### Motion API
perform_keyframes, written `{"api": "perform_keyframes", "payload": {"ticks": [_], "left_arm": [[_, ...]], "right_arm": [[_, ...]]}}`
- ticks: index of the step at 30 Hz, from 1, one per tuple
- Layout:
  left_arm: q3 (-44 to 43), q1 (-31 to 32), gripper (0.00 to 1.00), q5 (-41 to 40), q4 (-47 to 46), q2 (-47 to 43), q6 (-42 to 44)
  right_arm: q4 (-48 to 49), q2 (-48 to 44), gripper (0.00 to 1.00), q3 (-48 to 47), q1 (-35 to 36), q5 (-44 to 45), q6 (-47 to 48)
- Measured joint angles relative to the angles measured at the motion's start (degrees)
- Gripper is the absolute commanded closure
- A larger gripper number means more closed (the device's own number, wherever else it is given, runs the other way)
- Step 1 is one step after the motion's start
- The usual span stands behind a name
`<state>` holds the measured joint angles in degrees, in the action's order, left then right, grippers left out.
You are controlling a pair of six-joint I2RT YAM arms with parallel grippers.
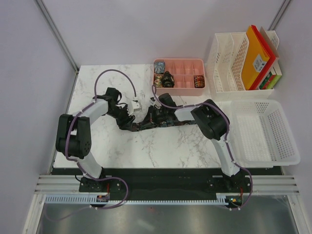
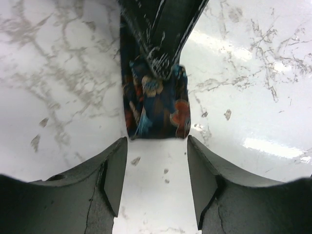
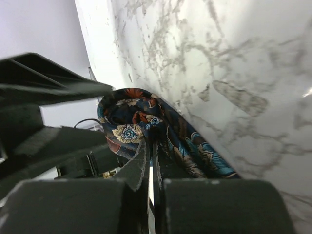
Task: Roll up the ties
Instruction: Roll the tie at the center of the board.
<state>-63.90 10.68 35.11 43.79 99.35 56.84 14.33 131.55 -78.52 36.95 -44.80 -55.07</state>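
A dark tie with blue, orange and cream flowers lies in a strip across the marble table between my two grippers. In the left wrist view its folded end rests just ahead of my left gripper, which stands open and apart from it with bare table between the fingers. My right gripper is shut, pinching the tie where it curls into a loop. From above, the left gripper and right gripper face each other over the tie.
A pink compartment tray at the back holds rolled ties. To the right stand a white file rack with orange folders and a white mesh basket. A grey wall runs along the left.
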Motion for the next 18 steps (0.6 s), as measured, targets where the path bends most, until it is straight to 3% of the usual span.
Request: {"api": "perform_keyframes", "payload": {"ticks": [6,18], "left_arm": [[4.8,-2.2,0.37,1.0,-5.7,-6.4,0.0],[7.4,0.1,0.35,3.0,-14.1,-5.6,2.9]], "right_arm": [[-1.6,0.1,1.0,-0.3,-1.4,-0.7,1.6],[-3.2,0.9,1.0,-1.7,-1.7,-1.9,2.6]]}}
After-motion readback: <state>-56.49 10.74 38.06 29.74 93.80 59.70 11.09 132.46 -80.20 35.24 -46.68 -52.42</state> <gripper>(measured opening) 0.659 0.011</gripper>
